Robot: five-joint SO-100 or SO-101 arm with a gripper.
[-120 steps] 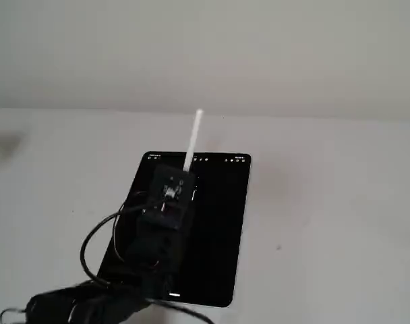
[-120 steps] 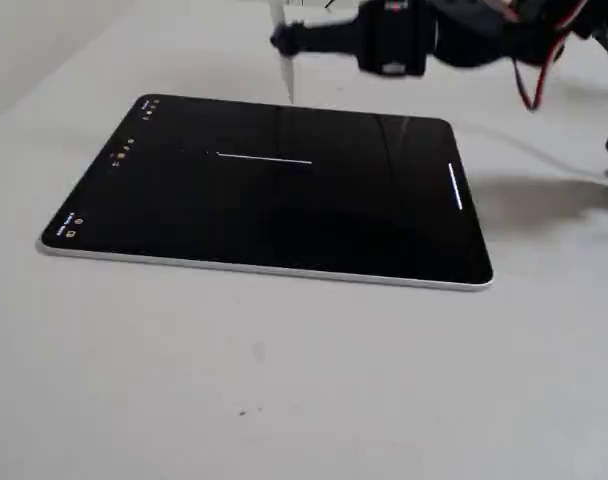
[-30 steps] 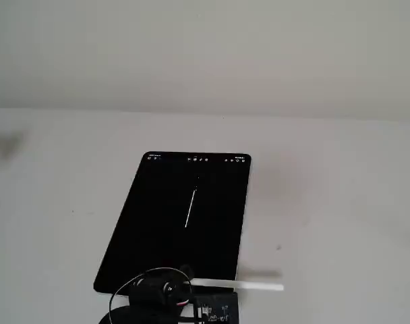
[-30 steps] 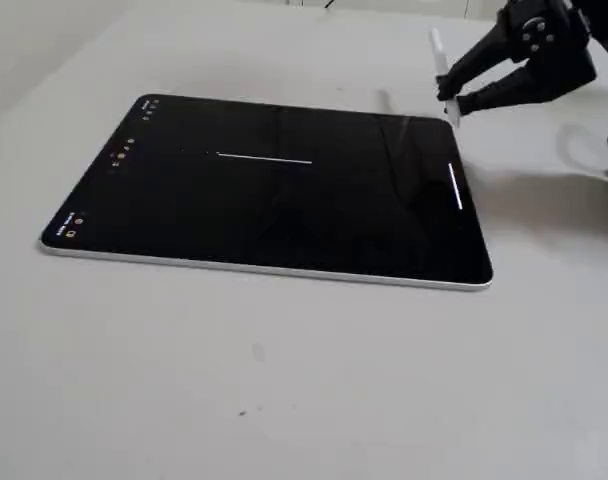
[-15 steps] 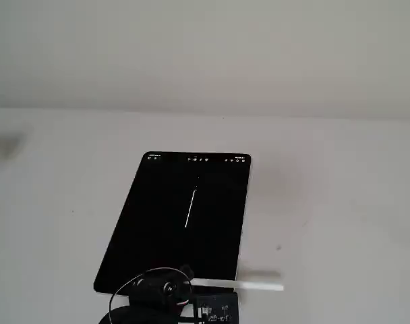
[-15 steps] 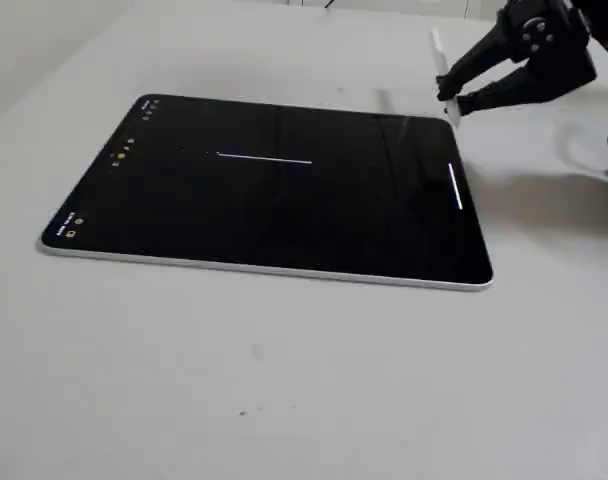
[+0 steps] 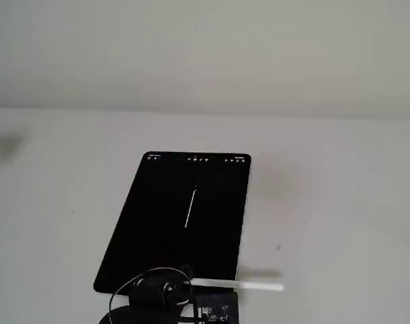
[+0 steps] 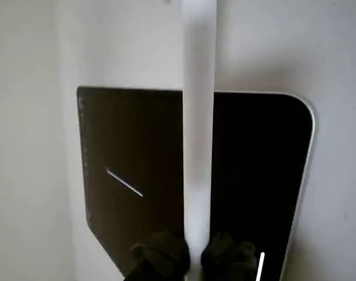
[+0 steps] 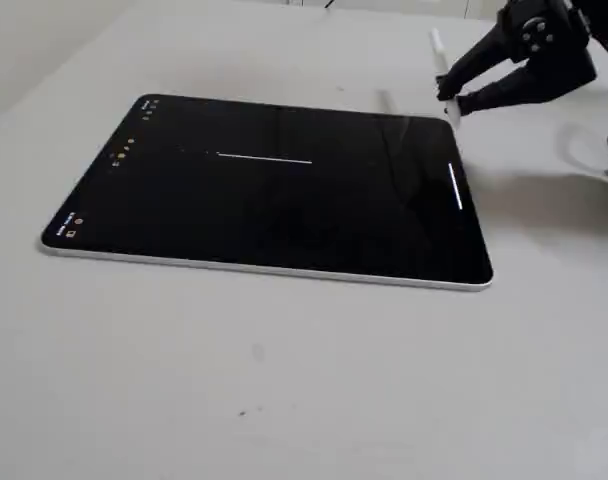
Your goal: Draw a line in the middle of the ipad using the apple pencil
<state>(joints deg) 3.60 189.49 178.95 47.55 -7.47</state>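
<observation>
The ipad [image 7: 161, 236] lies flat on the white table with its black screen lit. A thin white line [image 7: 190, 208] runs along the middle of the screen, also seen as the line [image 9: 264, 158] and the line [image 8: 124, 182]. My gripper [image 7: 190, 283] is at the tablet's near end, shut on the apple pencil [image 7: 249, 286], which sticks out sideways to the right in this fixed view. In the wrist view the apple pencil [image 8: 198, 146] runs up the picture between my dark fingers [image 8: 160, 254], above the ipad [image 8: 254, 175]. My gripper [image 9: 449, 92] hovers past the ipad [image 9: 284, 220] corner, holding the apple pencil [image 9: 439, 55].
A short white bar [image 9: 454, 187] glows on the screen at the tablet's end nearest the arm. The arm's black body and looped cable [image 7: 148, 287] cover the bottom of one fixed view. Bare white table [image 7: 340, 223] surrounds the tablet.
Four seconds ago my gripper held the pencil over the screen near the line; it has since pulled back to the tablet's near end. Nothing moved in the last second.
</observation>
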